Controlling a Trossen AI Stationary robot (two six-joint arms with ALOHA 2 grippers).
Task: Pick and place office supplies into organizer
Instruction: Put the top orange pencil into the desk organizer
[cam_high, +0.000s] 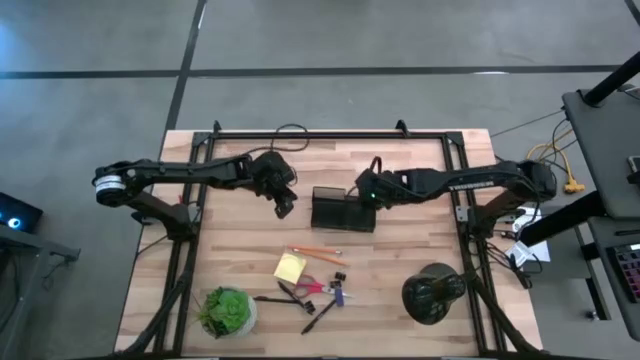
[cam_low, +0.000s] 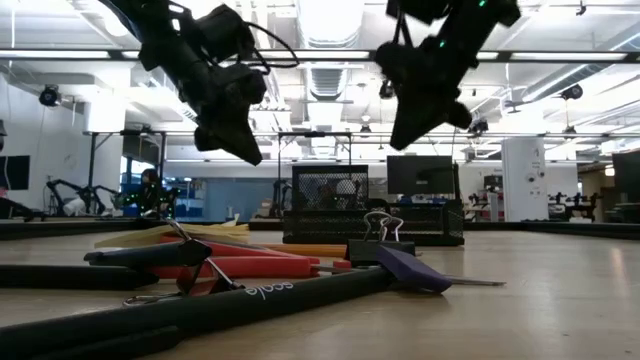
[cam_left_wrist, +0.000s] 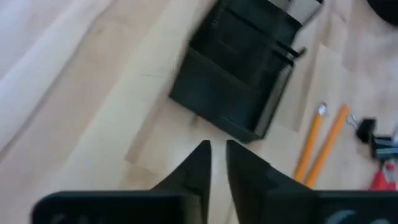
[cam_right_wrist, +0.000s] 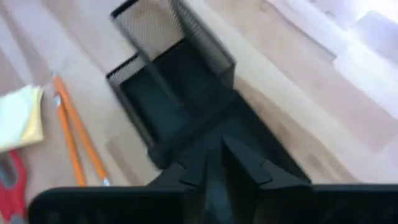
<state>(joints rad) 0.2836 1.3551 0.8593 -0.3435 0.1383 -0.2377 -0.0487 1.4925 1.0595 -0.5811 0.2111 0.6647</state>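
The left gripper is hanging above the table near the centre of the high view, just left of the organizer; its fingers are standing a narrow slit apart with nothing between them. The right gripper is hovering at the organizer's upper right corner, its fingers likewise parted by only a thin gap and gripping nothing. In the low view both grippers are showing high in the frame, clear of the tabletop.

The black wire-mesh organizer is sitting upright in the middle of the table. Below it in the high view, two orange pencils are lying side by side, and lower still the yellow sticky-note pad is resting flat. Just to its right the red-handled scissors, a black binder clip and a small purple piece are clustering, with black pens lying beneath them.

A green potted plant is standing at the lower left, and a round black domed object is sitting at the lower right.
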